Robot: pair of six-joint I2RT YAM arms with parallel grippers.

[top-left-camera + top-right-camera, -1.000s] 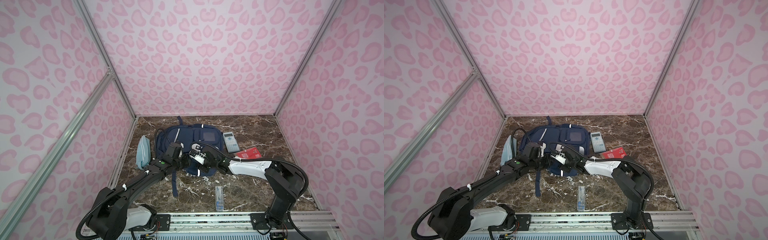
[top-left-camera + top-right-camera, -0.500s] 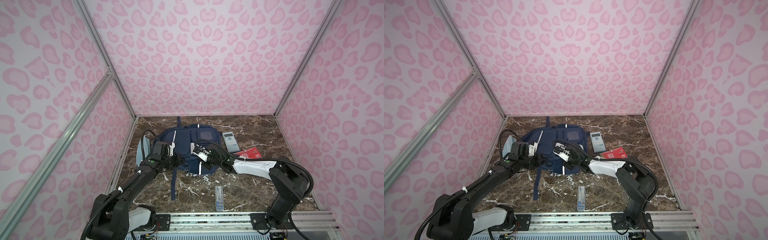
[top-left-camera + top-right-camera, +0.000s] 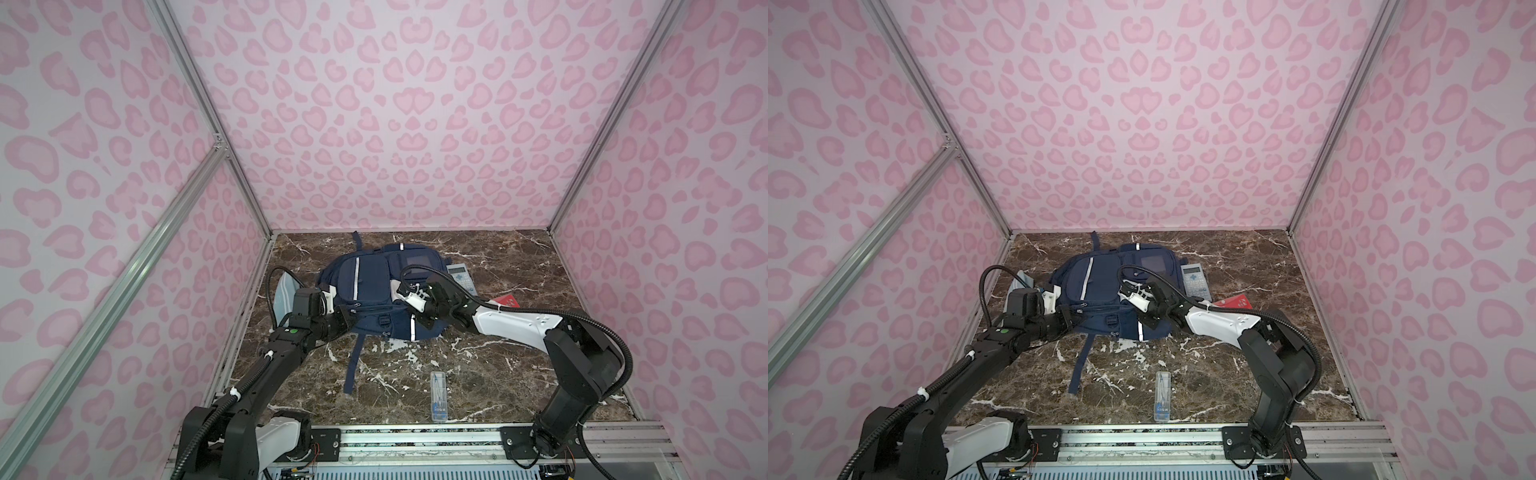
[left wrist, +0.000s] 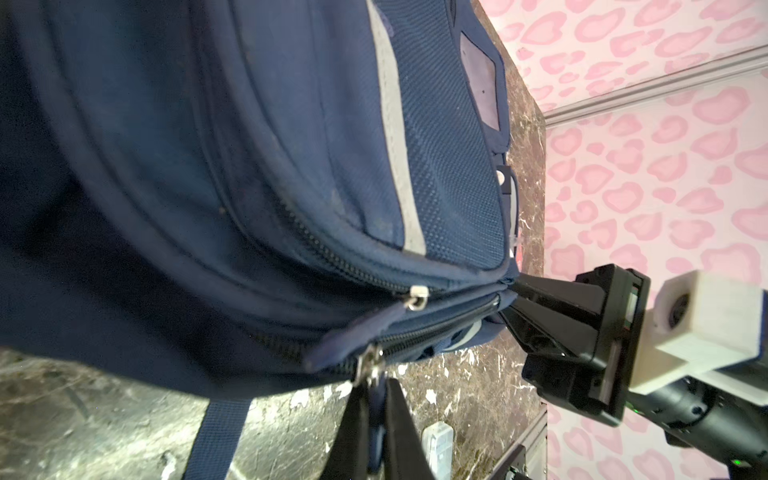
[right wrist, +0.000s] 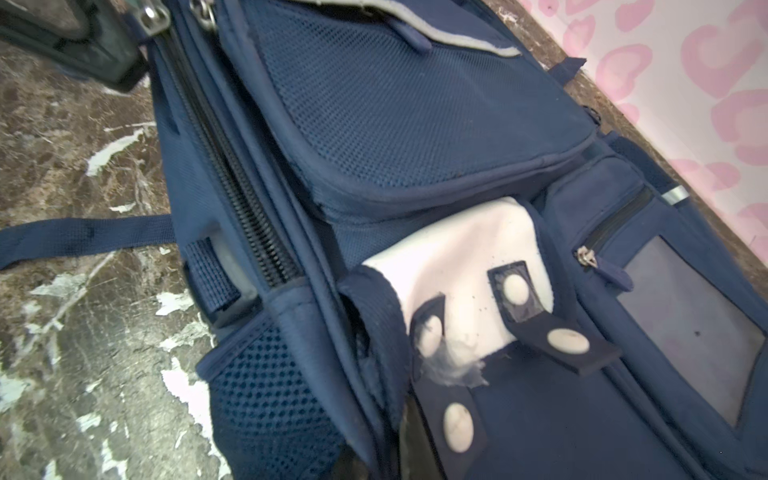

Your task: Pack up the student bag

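On table point(image 3: 478, 365): student bag point(image 3: 370, 286), flat.
Left fingers point(image 4: 349, 436): pinching zip pull point(image 4: 371, 365), likely to open the pocket.
Right fingers point(image 4: 552, 295): pinching its fabric, apparently as a brace.

Student bag point(image 3: 370, 282) sits back-middle on the surface point(image 3: 519, 374), everything else ringed around it.
Pouch point(image 3: 284, 291) tucked at its left, calculator point(image 3: 461, 276) just beside its right, booklet point(image 3: 505, 300) further right and nearer, case point(image 3: 439, 395) well apart out front, a strap point(image 3: 353, 361) trailing forward from its near edge.
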